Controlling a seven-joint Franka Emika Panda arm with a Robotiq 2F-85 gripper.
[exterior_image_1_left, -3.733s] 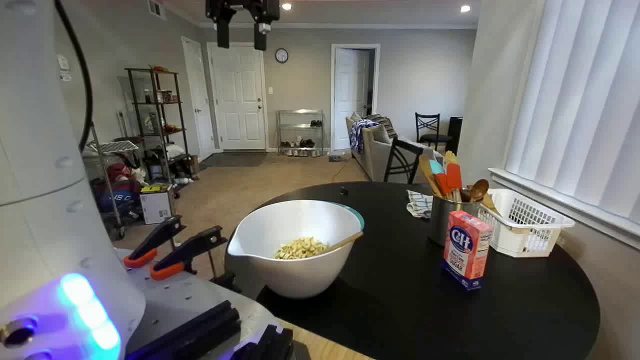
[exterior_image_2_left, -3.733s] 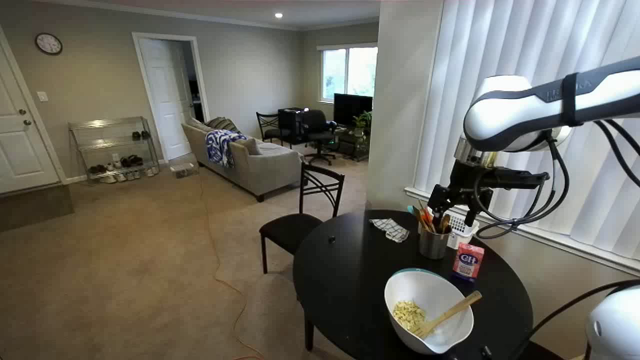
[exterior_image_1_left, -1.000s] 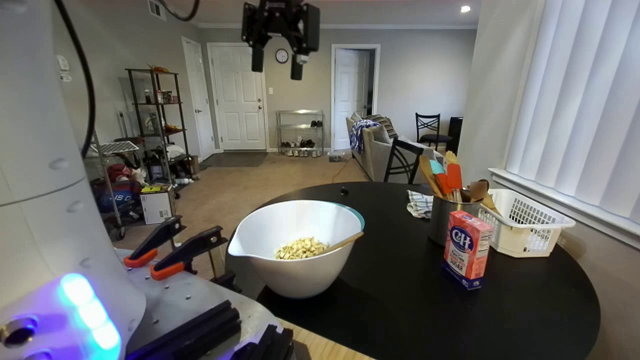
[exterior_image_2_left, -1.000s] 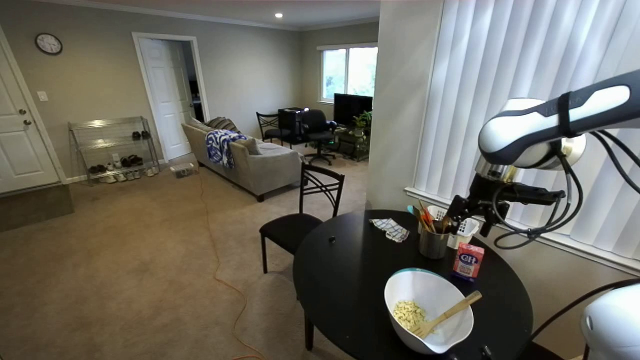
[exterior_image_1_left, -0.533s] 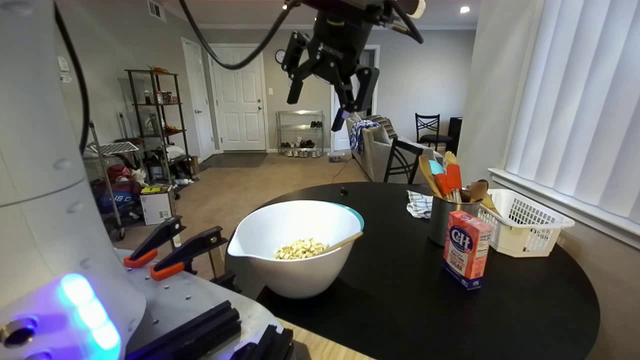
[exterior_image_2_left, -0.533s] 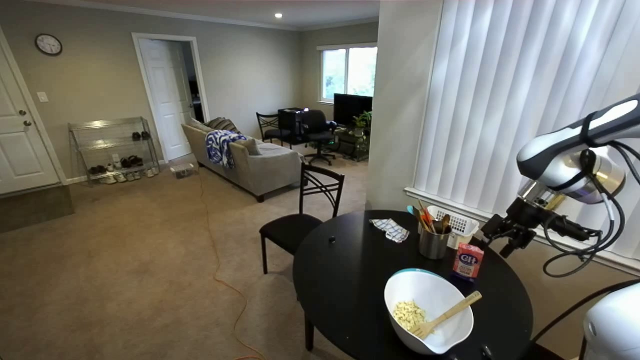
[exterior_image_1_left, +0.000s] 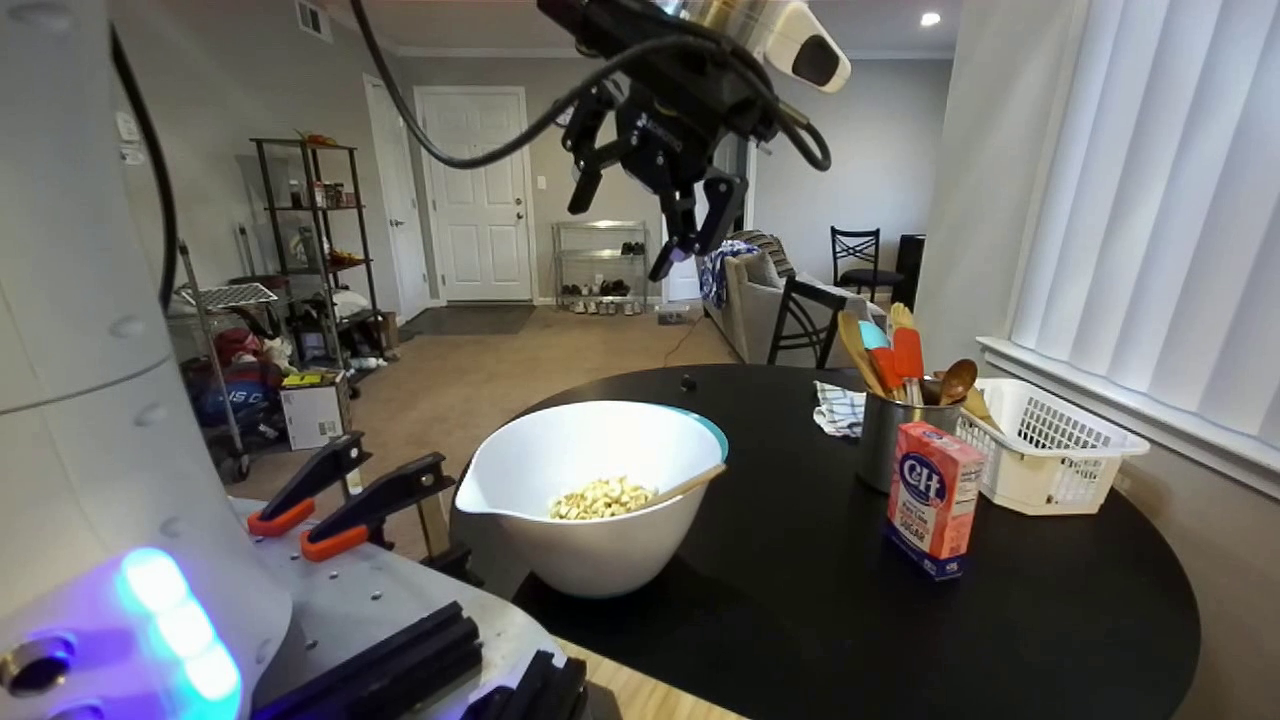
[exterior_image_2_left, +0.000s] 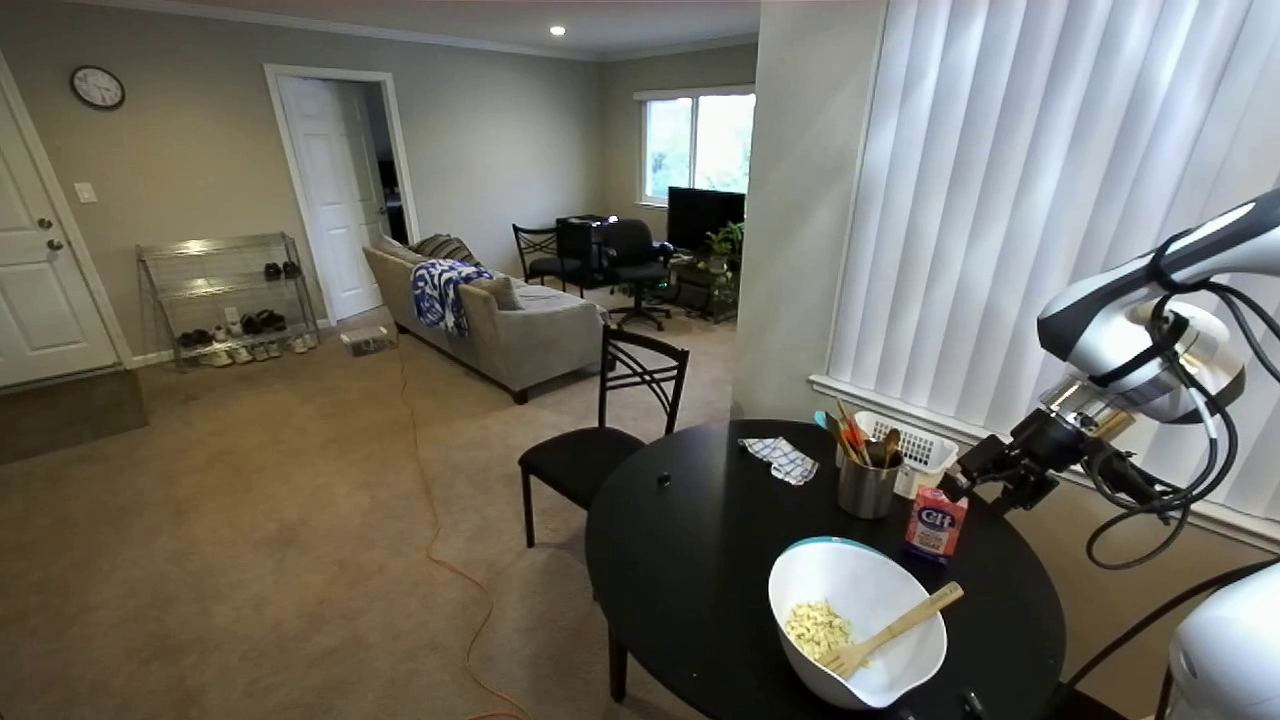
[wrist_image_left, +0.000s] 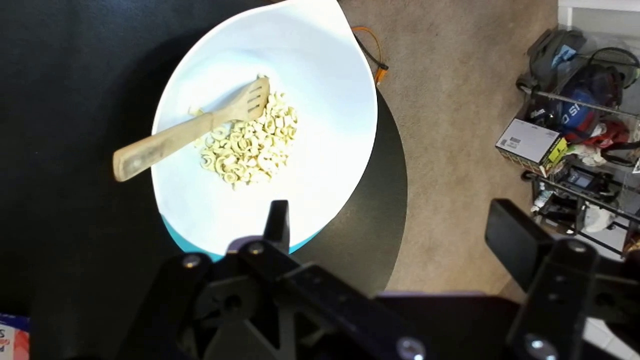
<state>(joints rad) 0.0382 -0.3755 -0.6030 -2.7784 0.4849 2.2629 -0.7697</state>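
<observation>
My gripper (exterior_image_1_left: 624, 230) is open and empty, in the air above the black round table, tilted. In an exterior view it shows at the right (exterior_image_2_left: 978, 496), in line with the sugar box. In the wrist view its fingers are wide apart (wrist_image_left: 391, 220). The white bowl (exterior_image_1_left: 600, 560) with a teal rim patch is below it, also in the wrist view (wrist_image_left: 330, 125). Pale pasta (wrist_image_left: 250, 150) lies in the bowl. A slotted wooden spatula (wrist_image_left: 165, 142) leans in it, handle over the rim. A pink sugar box (exterior_image_1_left: 930, 500) stands upright, touched by nothing visible; its corner shows in the wrist view (wrist_image_left: 14, 340).
A metal utensil pot (exterior_image_1_left: 880, 450) with spatulas and spoons stands behind the sugar box. A white basket (exterior_image_1_left: 1050, 485) and a checked cloth (exterior_image_1_left: 840, 410) are near it. Black-and-orange clamps (exterior_image_1_left: 375, 505) sit at the robot's base. A black chair (exterior_image_2_left: 590, 455) stands at the table.
My gripper has come lower, away from the utensil pot and towards the robot's base, and has tilted. In the last half second it moved only slightly. The table items look unmoved.
</observation>
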